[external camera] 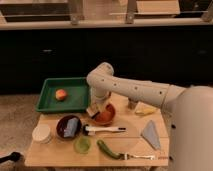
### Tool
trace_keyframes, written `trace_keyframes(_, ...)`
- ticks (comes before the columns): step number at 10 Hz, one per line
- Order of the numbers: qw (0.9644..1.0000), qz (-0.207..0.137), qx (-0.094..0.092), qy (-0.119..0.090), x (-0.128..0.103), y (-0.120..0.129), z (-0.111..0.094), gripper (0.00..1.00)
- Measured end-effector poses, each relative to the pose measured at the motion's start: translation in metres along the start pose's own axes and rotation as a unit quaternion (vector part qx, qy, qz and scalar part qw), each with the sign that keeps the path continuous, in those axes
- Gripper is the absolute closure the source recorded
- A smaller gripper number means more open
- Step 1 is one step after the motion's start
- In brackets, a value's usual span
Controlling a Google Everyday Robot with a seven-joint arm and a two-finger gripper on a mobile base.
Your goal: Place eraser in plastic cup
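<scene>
My gripper [95, 108] hangs from the white arm, just left of the red bowl [106, 116] and in front of the green tray [50, 100]. It is shut on the eraser [92, 111], a small tan block, and holds it a little above the table. The plastic cup [82, 145], short and translucent light green, stands upright near the table's front edge, down and to the left of the gripper, in front of the dark bowl [69, 127].
The tray holds an orange fruit [61, 94]. A white-handled brush [106, 130] lies between gripper and cup. Also on the table are a white lidded container [41, 133], a green vegetable [108, 149], a fork [141, 156], a grey cloth [151, 134], a yellow item [145, 110] and a dark cup [131, 104].
</scene>
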Motion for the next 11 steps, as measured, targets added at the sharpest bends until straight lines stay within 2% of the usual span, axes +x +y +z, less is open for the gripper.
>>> trace_keyframes(3, 1.0, -0.006, -0.003, -0.004, 0.001, 0.002, 0.001, 0.97)
trace_keyframes(6, 0.9984, -0.05, -0.008, -0.024, -0.019, 0.011, -0.002, 0.97)
trace_keyframes(8, 0.9956, -0.08, -0.004, -0.048, -0.031, 0.022, -0.007, 0.97)
trace_keyframes(11, 0.9871, -0.144, -0.005, -0.07, -0.059, 0.035, -0.014, 0.97)
